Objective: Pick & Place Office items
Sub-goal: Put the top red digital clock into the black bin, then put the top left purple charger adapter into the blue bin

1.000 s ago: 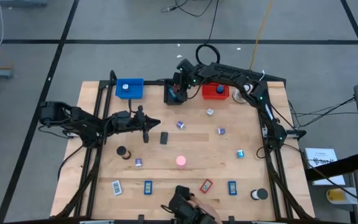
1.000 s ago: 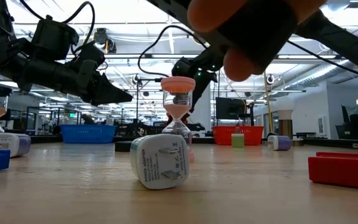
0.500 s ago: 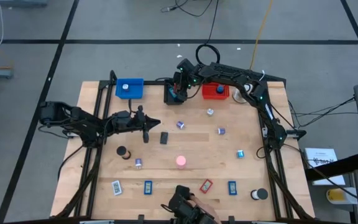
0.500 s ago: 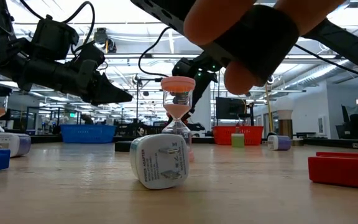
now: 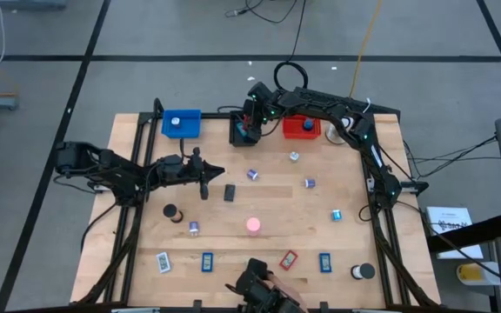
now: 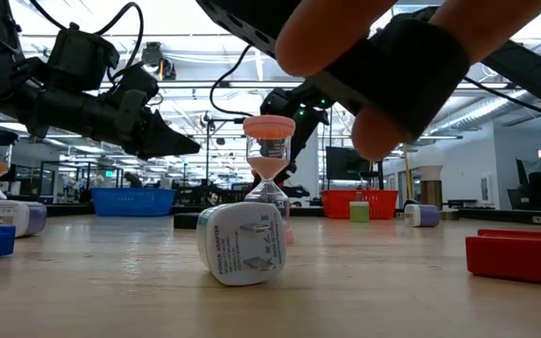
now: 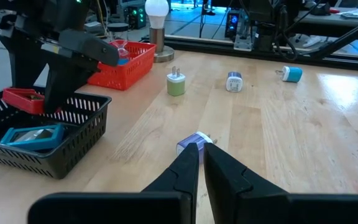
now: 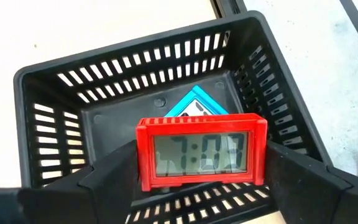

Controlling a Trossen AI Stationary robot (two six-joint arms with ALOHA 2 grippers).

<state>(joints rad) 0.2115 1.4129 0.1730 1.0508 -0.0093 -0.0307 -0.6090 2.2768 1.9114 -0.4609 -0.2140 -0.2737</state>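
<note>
Right gripper hung over the black basket at the far edge of the worktop, fingers spread wide with the red digital clock between them; it sat against both inner faces, above the basket floor, so I couldn't tell whether it was gripped or already loose. A teal clock lay flat on the basket floor below it. Right arm reached from the right side across the far edge, wrist bent down over the basket. Left gripper had its fingers pressed together, holding nothing, tips pointing across the worktop, well above it and short of a purple-and-white plug adapter. Left arm stretched in from the left, roughly level, parked mid-left. Remaining items sat scattered on the worktop: pink hourglass near centre, white adapter close to the low camera, blue and red flat clocks along the near edge. Blue basket and red basket flanked the black one. A person's hand showed at the near edge.
</note>
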